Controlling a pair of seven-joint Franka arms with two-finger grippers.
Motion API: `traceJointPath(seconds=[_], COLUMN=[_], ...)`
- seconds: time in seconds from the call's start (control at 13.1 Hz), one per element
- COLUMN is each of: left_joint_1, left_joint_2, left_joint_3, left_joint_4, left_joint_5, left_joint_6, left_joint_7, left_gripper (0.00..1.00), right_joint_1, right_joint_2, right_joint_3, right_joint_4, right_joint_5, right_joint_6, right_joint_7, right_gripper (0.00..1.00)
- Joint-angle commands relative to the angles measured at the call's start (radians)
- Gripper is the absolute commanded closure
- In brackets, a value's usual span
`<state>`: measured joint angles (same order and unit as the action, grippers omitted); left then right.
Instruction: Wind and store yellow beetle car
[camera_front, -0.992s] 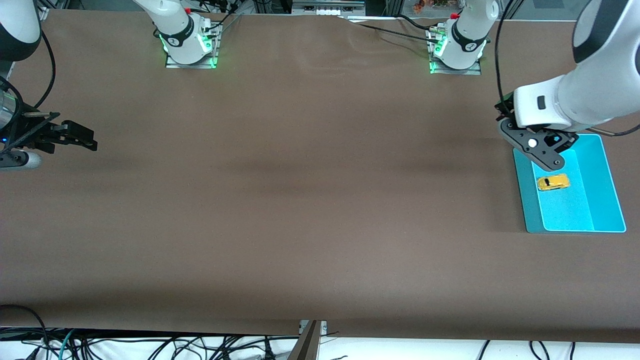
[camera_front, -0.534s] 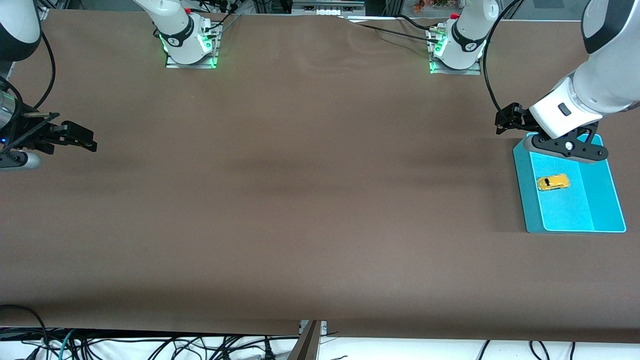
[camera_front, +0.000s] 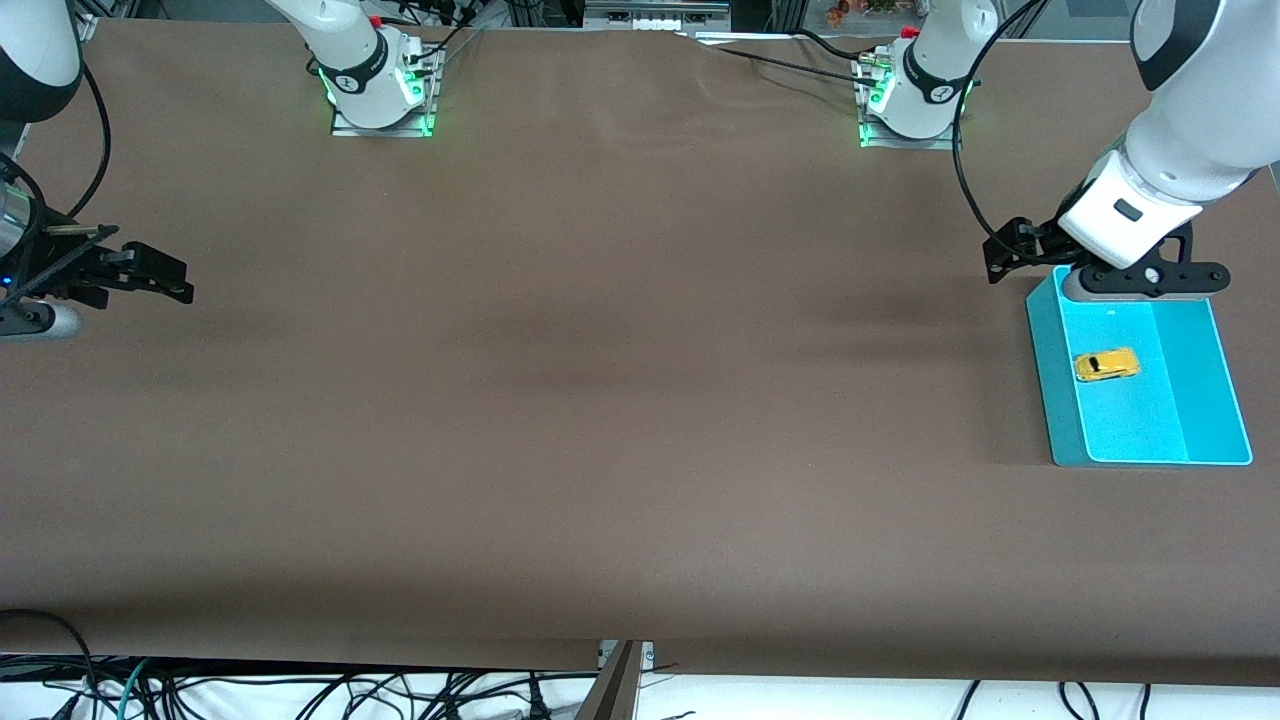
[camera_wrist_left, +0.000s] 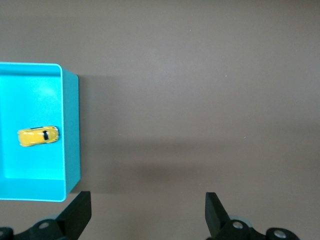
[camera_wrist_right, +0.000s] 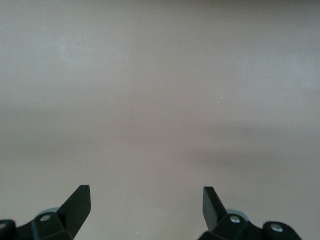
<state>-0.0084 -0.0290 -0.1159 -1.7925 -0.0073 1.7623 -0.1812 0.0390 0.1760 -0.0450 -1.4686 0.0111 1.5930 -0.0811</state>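
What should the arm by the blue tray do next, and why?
Probably just lift clear and rest. The yellow beetle car already lies inside the turquoise tray, and the left gripper is open and empty beside the tray's edge. The right gripper waits, open, at its end.

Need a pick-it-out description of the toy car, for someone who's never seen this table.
Find the turquoise tray at the left arm's end of the brown table, just below the open left gripper. The car lies inside it: tiny, bright yellow, rounded, with dark windows, the only thing in the tray.
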Motion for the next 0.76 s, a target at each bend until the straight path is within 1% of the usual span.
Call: traceJointPath(seconds=[0.0,0.23,0.38,0.69], left_joint_1=[-0.045,-0.035,-0.022,-0.021], left_joint_2=[-0.074,-0.072,-0.071,-0.071], left_joint_3=[0.071,0.067,0.064,0.064], left_joint_4=[-0.096,-0.091,-0.087,-0.087], left_joint_5=[-0.034,-0.023,0.003,0.003], left_joint_6=[0.065,0.042,0.014,0.006], left_joint_7=[0.003,0.006,0.052,0.068], left_gripper=[0.0,0.0,0.0,0.0], right_joint_1=[-0.01,-0.01,-0.01,-0.01], right_joint_2=[-0.009,-0.009,-0.009,-0.009], right_joint_3=[0.007,0.007,0.007,0.007], right_joint_4=[-0.01,-0.01,-0.01,-0.01], right_joint_5=[-0.002,-0.002,-0.002,-0.002], right_joint_6=[0.009,0.009,0.009,0.01], right_joint_7=[0.0,0.0,0.001,0.001], right_gripper=[0.01,0.01,0.01,0.01])
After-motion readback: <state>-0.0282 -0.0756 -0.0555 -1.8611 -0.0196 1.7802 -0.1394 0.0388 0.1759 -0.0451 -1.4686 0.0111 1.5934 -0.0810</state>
